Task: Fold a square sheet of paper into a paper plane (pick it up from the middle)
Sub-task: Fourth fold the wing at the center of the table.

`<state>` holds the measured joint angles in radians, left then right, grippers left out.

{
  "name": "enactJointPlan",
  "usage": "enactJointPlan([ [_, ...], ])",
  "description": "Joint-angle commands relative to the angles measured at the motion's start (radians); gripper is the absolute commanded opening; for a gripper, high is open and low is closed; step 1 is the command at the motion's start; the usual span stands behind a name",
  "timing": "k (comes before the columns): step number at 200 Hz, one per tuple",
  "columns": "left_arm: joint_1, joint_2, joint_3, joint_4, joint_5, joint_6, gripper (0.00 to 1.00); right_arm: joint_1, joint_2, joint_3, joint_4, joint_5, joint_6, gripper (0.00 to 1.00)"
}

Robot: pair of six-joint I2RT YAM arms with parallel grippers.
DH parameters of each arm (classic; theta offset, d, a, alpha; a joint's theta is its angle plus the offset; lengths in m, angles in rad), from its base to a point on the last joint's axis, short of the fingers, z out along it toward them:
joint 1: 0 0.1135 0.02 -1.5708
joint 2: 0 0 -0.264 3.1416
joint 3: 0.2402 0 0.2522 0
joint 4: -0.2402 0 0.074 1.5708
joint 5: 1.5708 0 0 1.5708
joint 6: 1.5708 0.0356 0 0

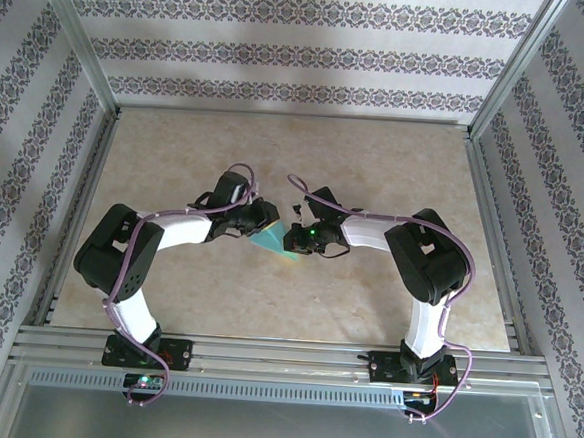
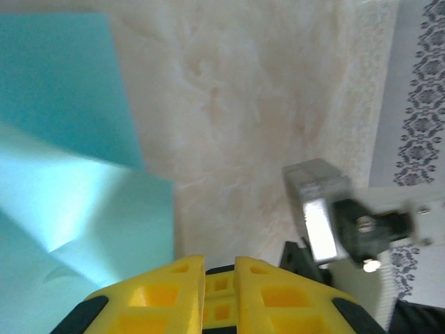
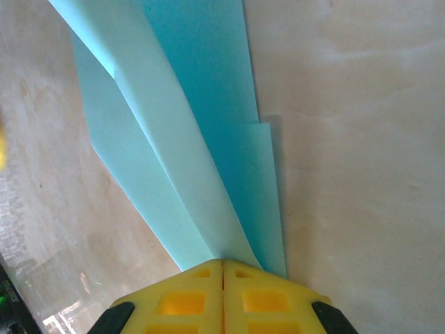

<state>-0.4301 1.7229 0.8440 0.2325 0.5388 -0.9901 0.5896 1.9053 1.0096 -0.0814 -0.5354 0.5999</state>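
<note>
Teal and sharply creased, the square sheet of paper point(image 1: 270, 242) sits at the middle of the beige tabletop point(image 1: 377, 155), between the heads of the two arms. The right tool point(image 3: 222, 264) is clenched on the sheet. Seen from the right wrist, its yellow fingers point(image 3: 278, 299) meet with no gap, and the folded layers fan out from the pinch, with long creases running away over the stone-patterned surface. One darker flap lies low against the tabletop and a paler layer rises above it.

The left tool point(image 2: 220, 264) stands just beside the sheet, on its left in the overhead view. It is released, its own yellow fingers point(image 2: 160, 292) parted by a slim gap with nothing between them. From the left wrist the paper spreads off to one side of those fingers, a raised fold catching the light. Whether a finger touches the paper's edge cannot be told.

From above, both arms bend inward toward the sheet, white links arching up from their bases. Beyond the sheet, patterned walls point(image 1: 304, 49) enclose the tabletop.
</note>
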Motion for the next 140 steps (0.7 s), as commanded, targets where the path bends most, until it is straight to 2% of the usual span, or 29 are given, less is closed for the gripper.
enactJointPlan([
  [1, 0.003, 0.010, -0.030, 0.012, 0.010, 0.043, 0.18, -0.014, 0.041, -0.027, -0.055, 0.048, 0.008, 0.07],
  [41, -0.005, 0.082, 0.007, 0.022, 0.026, 0.065, 0.17, -0.014, 0.050, -0.023, -0.068, 0.052, 0.011, 0.07],
  [140, 0.003, 0.152, 0.026, -0.035, -0.064, 0.051, 0.14, -0.018, 0.050, -0.032, -0.107, 0.068, -0.004, 0.07],
])
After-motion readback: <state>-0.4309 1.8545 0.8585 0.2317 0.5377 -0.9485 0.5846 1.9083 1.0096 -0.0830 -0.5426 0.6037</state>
